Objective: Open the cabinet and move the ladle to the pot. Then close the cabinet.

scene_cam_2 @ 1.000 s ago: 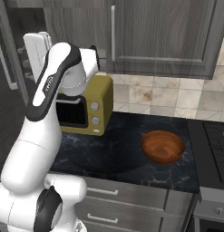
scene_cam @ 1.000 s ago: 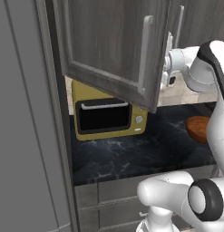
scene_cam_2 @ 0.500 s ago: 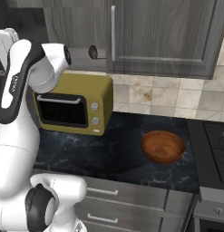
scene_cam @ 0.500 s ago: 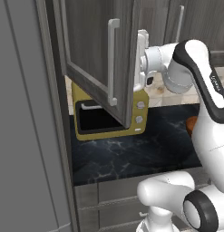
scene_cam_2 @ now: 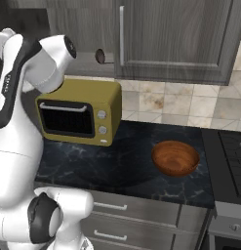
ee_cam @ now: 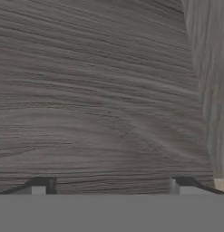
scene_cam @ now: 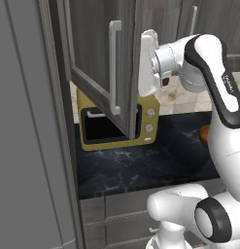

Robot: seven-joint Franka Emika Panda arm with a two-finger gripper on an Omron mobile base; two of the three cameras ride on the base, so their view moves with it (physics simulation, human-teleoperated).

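In the left base view the cabinet (scene_cam: 104, 63) door stood swung out, wood-grained dark grey-brown with a recessed panel and a long silver bar handle (scene_cam: 113, 68). The white hand sat against the door's free edge; small dark lettering on the forearm was too small to read. Below, a boxy mustard-yellow microwave (scene_cam: 114, 127) rested on the black marbled tabletop (scene_cam: 141, 163).

In the right base view a dark rounded ladle (scene_cam_2: 100, 56) showed on the open cabinet shelf above the microwave (scene_cam_2: 80, 117). A round reddish-brown wooden bowl (scene_cam_2: 175, 158) lay on the tabletop.

In the hand view the tool (ee_cam: 111, 186) had its jaws spread wide, gripping nothing, facing grained wood close up.
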